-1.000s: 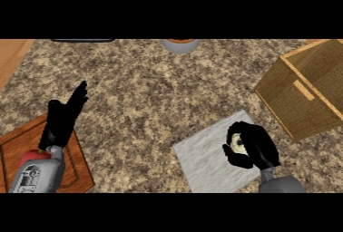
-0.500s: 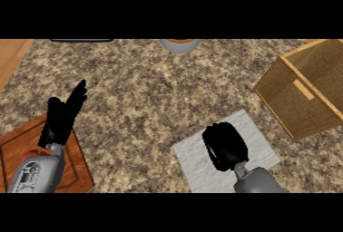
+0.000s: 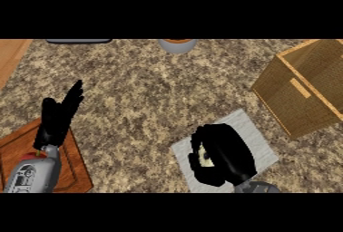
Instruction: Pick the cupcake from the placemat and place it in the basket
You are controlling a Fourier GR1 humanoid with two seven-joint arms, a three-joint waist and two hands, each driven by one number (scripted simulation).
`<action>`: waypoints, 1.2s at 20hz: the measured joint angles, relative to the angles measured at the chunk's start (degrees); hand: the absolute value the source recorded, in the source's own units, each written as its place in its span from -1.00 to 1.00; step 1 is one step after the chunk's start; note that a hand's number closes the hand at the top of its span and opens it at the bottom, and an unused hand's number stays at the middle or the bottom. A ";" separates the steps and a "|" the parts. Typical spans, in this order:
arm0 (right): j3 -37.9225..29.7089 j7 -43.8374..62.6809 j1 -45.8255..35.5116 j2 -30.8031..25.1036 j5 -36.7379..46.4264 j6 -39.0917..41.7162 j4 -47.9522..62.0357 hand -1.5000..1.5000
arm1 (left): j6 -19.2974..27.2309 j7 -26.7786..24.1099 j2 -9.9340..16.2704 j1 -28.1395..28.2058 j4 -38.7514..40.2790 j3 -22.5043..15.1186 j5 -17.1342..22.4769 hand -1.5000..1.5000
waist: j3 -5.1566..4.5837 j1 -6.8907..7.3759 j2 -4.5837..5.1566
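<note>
Right hand (image 3: 224, 154): I'm seeing it curling round the cupcake (image 3: 205, 159), over the placemat (image 3: 258, 136), near right.
Basket (image 3: 305, 86): sitting far right, well apart.
Left hand (image 3: 59, 118): resting open, near left.

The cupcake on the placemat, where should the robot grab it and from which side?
Around its sides, coming down from above: the cupcake sits on the flat grey placemat with open counter around it. The right hand is curled over it this way, hiding all but a pale sliver, so its finer shape can't be judged.
</note>
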 measured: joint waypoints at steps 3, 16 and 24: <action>-2.09 4.13 -0.15 0.85 -7.66 1.29 -8.50 1.00 | 0.03 0.21 0.15 -0.19 0.11 0.27 0.04 0.00 | 0.00 -0.19 -0.01; -19.66 37.37 -25.34 1.57 -30.79 12.95 -29.99 1.00 | 0.02 -0.09 -0.23 -2.47 2.68 0.28 -0.42 0.00 | -0.06 0.30 0.11; -31.54 40.38 -41.87 -7.63 -35.62 14.99 -20.37 1.00 | -0.07 -1.02 -0.12 -1.15 2.08 0.43 -0.56 0.00 | -0.09 0.50 0.11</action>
